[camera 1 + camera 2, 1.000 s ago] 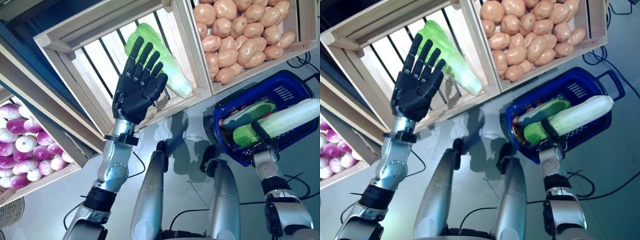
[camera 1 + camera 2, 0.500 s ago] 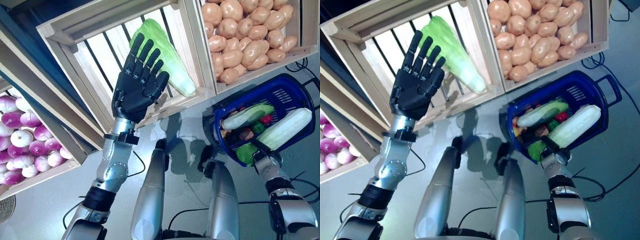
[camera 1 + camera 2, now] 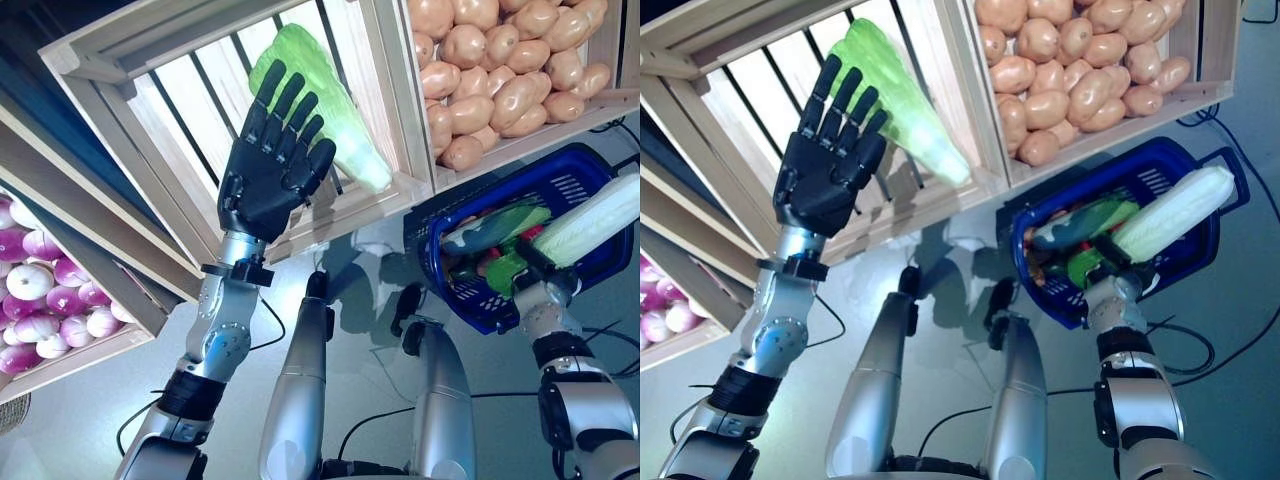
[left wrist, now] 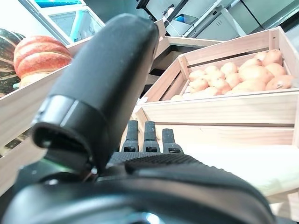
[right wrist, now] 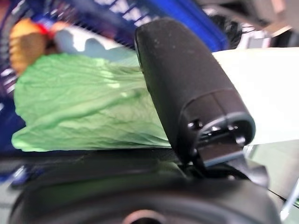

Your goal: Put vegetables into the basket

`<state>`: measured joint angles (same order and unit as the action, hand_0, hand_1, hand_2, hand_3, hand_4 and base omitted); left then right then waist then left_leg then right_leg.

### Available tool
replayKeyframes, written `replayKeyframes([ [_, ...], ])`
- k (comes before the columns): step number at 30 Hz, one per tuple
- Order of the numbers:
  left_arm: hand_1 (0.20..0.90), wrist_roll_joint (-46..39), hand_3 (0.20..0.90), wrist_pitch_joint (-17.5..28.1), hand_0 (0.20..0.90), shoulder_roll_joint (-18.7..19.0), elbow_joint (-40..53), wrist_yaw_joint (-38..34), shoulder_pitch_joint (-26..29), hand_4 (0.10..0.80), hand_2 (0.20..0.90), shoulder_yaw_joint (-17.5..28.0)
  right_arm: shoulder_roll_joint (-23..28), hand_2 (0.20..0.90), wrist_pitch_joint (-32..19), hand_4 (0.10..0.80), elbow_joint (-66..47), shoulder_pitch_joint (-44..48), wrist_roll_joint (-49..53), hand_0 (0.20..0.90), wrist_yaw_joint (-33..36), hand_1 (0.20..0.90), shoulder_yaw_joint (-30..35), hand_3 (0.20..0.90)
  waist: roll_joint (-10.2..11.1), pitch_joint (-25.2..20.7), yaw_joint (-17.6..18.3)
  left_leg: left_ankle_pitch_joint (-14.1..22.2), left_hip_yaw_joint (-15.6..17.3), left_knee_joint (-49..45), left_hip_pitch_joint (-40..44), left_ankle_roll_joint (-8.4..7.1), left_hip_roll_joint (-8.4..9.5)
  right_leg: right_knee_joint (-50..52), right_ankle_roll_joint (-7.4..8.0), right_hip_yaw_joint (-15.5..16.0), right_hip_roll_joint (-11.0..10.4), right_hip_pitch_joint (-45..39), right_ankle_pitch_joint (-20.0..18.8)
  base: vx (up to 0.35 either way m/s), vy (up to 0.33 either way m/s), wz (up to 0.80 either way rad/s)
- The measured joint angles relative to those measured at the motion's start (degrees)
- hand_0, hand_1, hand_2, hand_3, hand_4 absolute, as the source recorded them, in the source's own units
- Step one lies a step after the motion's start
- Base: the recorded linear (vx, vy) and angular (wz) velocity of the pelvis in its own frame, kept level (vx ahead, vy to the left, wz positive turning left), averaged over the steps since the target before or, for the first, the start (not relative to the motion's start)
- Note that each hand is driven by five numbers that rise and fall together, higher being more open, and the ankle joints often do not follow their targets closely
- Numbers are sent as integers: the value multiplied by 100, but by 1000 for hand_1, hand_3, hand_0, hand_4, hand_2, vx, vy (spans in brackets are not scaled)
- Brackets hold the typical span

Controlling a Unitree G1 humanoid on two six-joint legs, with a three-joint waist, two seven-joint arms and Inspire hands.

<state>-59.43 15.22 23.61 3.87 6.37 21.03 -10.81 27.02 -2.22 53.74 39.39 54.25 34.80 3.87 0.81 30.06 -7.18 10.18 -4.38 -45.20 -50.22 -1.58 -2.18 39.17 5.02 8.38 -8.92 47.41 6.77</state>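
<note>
Your right hand [image 3: 1110,262] gripped a cabbage [image 3: 1170,215] lying across the blue basket [image 3: 1185,262], over the vegetables [image 3: 1080,225] inside. Your left hand [image 3: 272,165] was raised, fingers straight, before the crate [image 3: 190,110] holding another cabbage [image 3: 335,120].

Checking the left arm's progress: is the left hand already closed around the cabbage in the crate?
No, the left hand is open with straight fingers in front of the cabbage.

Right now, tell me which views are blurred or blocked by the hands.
Right wrist view: soft and blurred, the right hand's thumb over the napa cabbage, the blue basket hazy behind. Left wrist view: the left hand's thumb blocks much of it; the potato crate is clear. Eye views: sharp.
</note>
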Motion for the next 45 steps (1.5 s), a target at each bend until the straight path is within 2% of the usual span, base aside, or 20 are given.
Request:
replayKeyframes([
  [1,900,-10,900,0,900,4,-20,20,17,800,900,1,33,900,-2,800,-4,85,0,900,0,900,-5,900,0,0,-8,-9,-3,15,-10,-6,-4,2,31,0,-1,8,-20,102,31,2],
  [10,900,-213,900,0,900,40,-129,79,43,800,900,-5,173,900,-42,800,24,113,1,900,-2,900,-13,900,4,-1,36,-42,29,168,-5,2,6,-112,4,28,-44,10,21,21,20,3],
  [12,900,-214,900,0,900,40,-169,104,76,800,900,-14,197,900,-39,800,73,127,5,900,-2,900,-13,900,4,-1,43,-60,41,180,-10,-28,-1,-98,45,31,-42,15,-7,0,0,0],
  [13,900,-216,900,-1,900,47,-190,107,92,800,900,-14,203,900,-36,800,127,152,5,900,-3,900,-18,900,4,-2,58,-28,39,178,-5,15,3,-98,22,33,-46,9,16,0,0,0],
  [15,900,-222,900,-1,900,50,-207,117,148,800,900,-14,227,900,-10,800,136,155,7,900,-3,900,-14,900,4,-1,68,-56,54,178,-13,-26,-2,-98,44,33,-46,15,0,0,0,0],
  [16,900,-225,900,-1,900,57,-209,118,164,800,900,-13,229,900,15,800,182,179,8,900,-3,900,-18,900,4,-2,77,-20,58,168,-9,23,-5,-93,35,35,-50,9,9,0,0,0],
  [17,900,-226,900,0,900,61,-211,119,180,800,900,-15,235,900,47,800,271,217,12,900,-3,900,-18,900,3,-2,84,-16,64,168,7,30,-3,-95,8,34,-53,-6,28,0,0,0],
  [18,900,-226,900,2,900,65,-213,126,195,800,900,-15,244,900,84,800,285,216,16,900,-3,900,-14,900,3,-2,89,-49,75,171,11,-17,-5,-94,47,21,-51,-4,0,0,0,0],
  [19,900,-227,900,1,900,75,-215,126,202,800,900,-14,247,900,111,800,323,234,16,900,-3,900,-17,900,3,-2,98,-16,80,170,16,32,-6,-98,15,20,-58,-7,22,0,0,0],
  [20,900,-225,900,2,900,76,-213,126,203,800,900,-17,251,900,130,800,335,236,16,900,-3,900,-17,900,3,-2,109,-29,89,171,20,13,-6,-98,52,17,-58,-8,-1,-10,-5,-3],
  [23,900,-218,900,1,900,86,-229,124,206,800,900,-28,252,900,185,800,414,251,18,900,-3,900,-27,900,3,-2,140,-23,98,169,31,29,-9,-118,10,8,-59,-10,25,0,0,0],
  [28,900,183,900,15,900,220,-250,-16,208,800,900,-73,269,900,182,800,412,259,16,900,11,900,-28,900,1,-3,158,-34,147,188,34,18,-49,-114,33,11,-52,12,6,-31,6,-2],
  [30,900,717,900,16,900,407,-250,-193,227,800,900,-136,273,900,175,800,293,246,16,900,12,900,-27,900,-1,-2,166,-32,150,203,27,18,-52,-113,13,7,-50,27,20,0,43,-1],
  [32,900,1730,900,21,900,665,-250,-557,265,800,900,-160,273,900,111,800,-52,178,15,900,13,900,-38,900,-3,-2,183,-32,175,215,16,18,-55,-91,13,-17,-50,58,21,3,78,-4],
  [34,900,2641,900,21,900,1119,-250,-944,352,800,900,-158,283,900,-14,800,-662,39,12,900,11,900,-35,900,-10,-1,219,-33,203,210,-37,16,-54,-60,17,-46,-53,141,19,-8,82,-4],
  [36,900,3194,900,20,900,1412,-252,-1269,390,800,900,-90,282,900,-123,800,-1160,-136,10,900,-1,900,-36,900,-12,0,234,-31,254,209,-57,18,-54,0,22,-95,-63,214,20,-10,79,-6],
  [37,900,3781,900,-12,900,1574,-249,-1557,392,800,900,-11,277,900,-177,800,-1406,-241,16,900,-37,900,-39,900,-21,0,236,-29,321,210,-55,21,-64,27,19,-144,-65,253,25,-15,99,-10],
  [38,900,4552,900,-181,900,1900,-273,-1930,413,800,900,18,261,900,-255,800,-1865,-475,16,900,-93,900,-43,900,-23,2,249,-29,367,217,-57,21,-63,79,11,-176,-84,308,42,-20,85,-8],
  [41,900,5520,900,-692,900,2473,-527,-2527,420,800,900,194,175,900,-394,800,-2565,-955,17,900,-338,900,-217,900,-30,0,328,-26,443,237,-33,23,-70,183,-46,-181,-129,353,115,-28,58,-4],
  [45,900,6675,900,-950,900,2692,-657,-3109,155,800,900,513,-28,900,-469,800,-3174,-1808,-6,900,-704,900,-282,900,-36,0,347,-56,477,300,-16,-43,-79,229,-71,-214,-130,425,165,35,43,0],
])
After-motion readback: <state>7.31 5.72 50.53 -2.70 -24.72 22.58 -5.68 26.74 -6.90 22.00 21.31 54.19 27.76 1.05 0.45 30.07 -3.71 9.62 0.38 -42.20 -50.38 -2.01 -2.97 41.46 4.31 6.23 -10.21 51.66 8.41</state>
